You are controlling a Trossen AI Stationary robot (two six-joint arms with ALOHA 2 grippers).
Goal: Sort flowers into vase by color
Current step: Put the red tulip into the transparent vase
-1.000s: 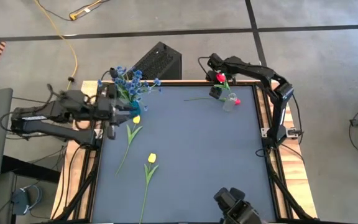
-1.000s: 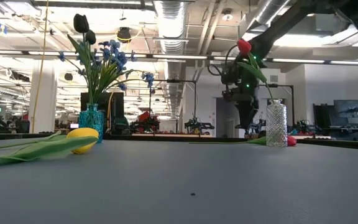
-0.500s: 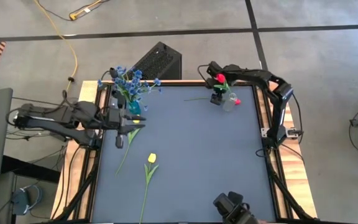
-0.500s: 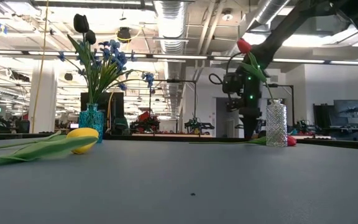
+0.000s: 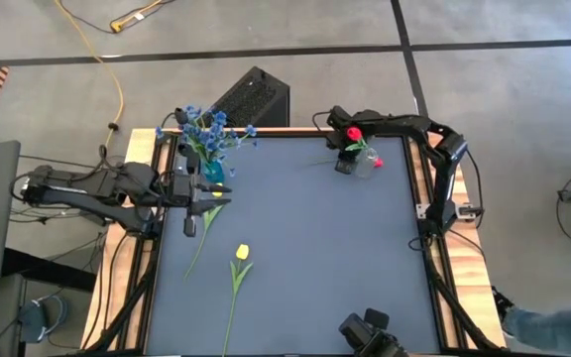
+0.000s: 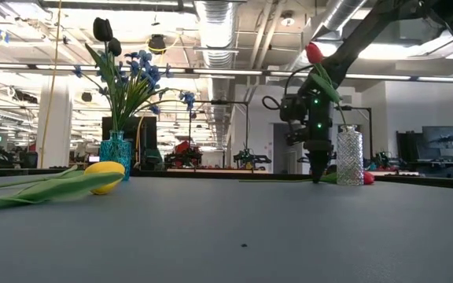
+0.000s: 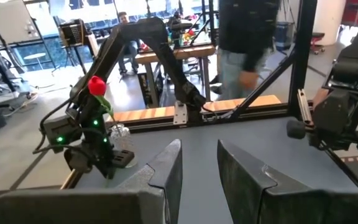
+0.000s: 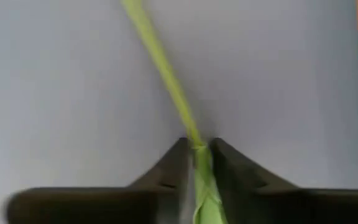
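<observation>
The right claw (image 8: 197, 149) is clamped on a green stem (image 8: 160, 68) lying on the desk (image 5: 305, 248). Next move: lift it into the clear vase (image 5: 367, 164). The left claw (image 7: 197, 165) waits, partly open and empty.

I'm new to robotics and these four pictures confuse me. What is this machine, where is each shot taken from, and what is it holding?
Two dark robot arms work at a table. One picture looks straight down, one looks level across the tabletop, and two come from cameras on the arms' wrists. The right tool has closed on a green stem lying beside the clear vase, which already holds a red tulip. The left tool hovers over a yellow tulip, holding nothing. A teal vase holds blue flowers. Another yellow tulip lies on the table.
</observation>
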